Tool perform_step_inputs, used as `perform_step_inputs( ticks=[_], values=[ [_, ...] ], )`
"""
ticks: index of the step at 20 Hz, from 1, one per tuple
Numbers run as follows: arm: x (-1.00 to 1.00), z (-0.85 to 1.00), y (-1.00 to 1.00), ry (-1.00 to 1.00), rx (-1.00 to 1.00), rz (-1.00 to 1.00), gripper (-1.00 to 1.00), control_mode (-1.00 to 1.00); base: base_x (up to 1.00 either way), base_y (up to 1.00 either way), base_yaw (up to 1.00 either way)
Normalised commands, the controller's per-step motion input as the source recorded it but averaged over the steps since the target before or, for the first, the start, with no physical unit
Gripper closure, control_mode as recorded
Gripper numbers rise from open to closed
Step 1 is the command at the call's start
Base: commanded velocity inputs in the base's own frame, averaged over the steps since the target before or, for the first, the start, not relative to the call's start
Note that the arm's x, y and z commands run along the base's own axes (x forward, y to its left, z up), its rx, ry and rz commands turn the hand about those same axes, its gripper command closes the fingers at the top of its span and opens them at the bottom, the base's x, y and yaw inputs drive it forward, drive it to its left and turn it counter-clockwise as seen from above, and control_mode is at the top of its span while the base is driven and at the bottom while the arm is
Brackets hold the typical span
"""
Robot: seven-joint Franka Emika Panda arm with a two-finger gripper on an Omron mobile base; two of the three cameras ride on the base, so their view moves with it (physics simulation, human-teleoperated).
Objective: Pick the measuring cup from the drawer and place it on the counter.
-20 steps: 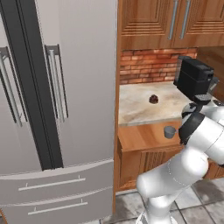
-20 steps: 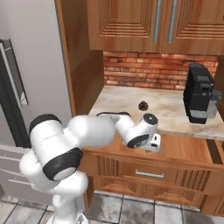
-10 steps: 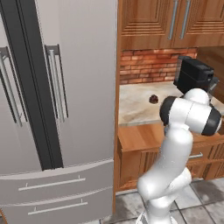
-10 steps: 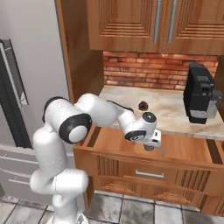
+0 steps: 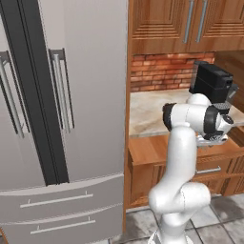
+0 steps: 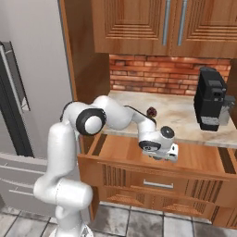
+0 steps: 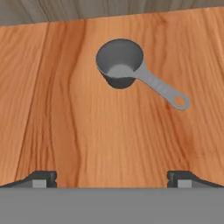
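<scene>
The cup (image 7: pixel 120 63) sits upright on the floor of the open drawer (image 6: pixel 203 162), handle (image 7: pixel 164 89) lying flat. The gripper (image 7: pixel 112 179) hangs above it, fingers spread wide, seemingly well clear of the cup.

Open drawer (image 6: pixel 120 150), gripper (image 6: pixel 159 158) above the cup, jaws visible

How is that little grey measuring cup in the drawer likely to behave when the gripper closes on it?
The measuring cup looks like rigid metal, so it should not flex. Its smooth round bowl may slip or swivel between the fingertips. The long thin handle sticks out to one side, so once lifted off the drawer floor it may hang tilted.
</scene>
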Motion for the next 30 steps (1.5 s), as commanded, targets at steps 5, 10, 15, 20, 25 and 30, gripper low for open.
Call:
perform_step_inputs(
  ticks=[5,10,15,20,25,30],
  values=[
    [0.4,-0.4,-0.27,0.0,0.0,0.0,-1.0,-1.0,0.0,0.0,0.0],
    [0.23,-0.4,-0.23,0.0,0.0,0.0,-1.0,-1.0,0.0,0.0,0.0],
    [-0.17,-0.27,-0.28,0.0,0.0,0.03,-1.0,-1.0,0.0,0.0,0.0],
    [-0.51,-0.13,-0.35,0.01,0.01,0.09,-1.0,-1.0,0.0,0.0,0.0],
    [-0.49,-0.1,-0.31,0.0,0.0,0.14,-1.0,-1.0,0.0,0.0,0.0],
    [-0.52,0.0,-0.2,0.0,0.0,0.15,-1.0,-1.0,0.0,0.0,0.0]
  ],
)
